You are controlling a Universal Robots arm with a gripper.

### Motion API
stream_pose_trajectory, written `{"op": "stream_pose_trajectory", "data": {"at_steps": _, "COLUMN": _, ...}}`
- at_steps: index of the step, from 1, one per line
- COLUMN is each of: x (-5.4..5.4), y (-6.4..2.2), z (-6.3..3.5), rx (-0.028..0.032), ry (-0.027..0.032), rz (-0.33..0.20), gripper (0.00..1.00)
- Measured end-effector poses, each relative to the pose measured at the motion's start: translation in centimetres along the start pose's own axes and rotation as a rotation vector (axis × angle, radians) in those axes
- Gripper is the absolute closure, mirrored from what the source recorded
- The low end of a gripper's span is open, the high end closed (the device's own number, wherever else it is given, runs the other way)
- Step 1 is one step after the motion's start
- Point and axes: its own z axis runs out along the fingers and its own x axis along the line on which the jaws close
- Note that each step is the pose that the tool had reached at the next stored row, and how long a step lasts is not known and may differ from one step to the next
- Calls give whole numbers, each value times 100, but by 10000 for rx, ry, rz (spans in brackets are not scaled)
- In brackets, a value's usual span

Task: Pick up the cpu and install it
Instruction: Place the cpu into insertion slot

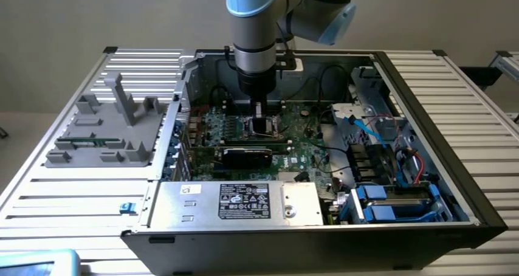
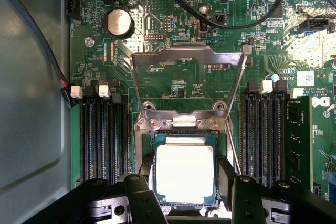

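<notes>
1. Gripping the cpu (image 2: 185,174) by two opposite edges, the end effector (image 2: 186,167) stands mostly open, with a finger (image 2: 146,182) against each side.
2. The cpu lies flat, shiny top up, at the socket (image 2: 181,123); I cannot tell whether it is seated or just above.
3. The socket's frame (image 2: 188,56) is swung open.
4. In the exterior view, the end effector (image 1: 261,115) reaches down into the open case (image 1: 324,227), over the board (image 1: 312,145).
5. The case sits on a slatted surface (image 1: 470,106), with a grey tray (image 1: 106,130) at the exterior view's left.
</notes>
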Motion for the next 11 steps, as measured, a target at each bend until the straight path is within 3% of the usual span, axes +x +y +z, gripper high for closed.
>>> {"op": "stream_pose_trajectory", "data": {"at_steps": 11, "x": 0, "y": -1, "z": 4, "rx": -17, "ry": 2, "rz": 0, "gripper": 44}}
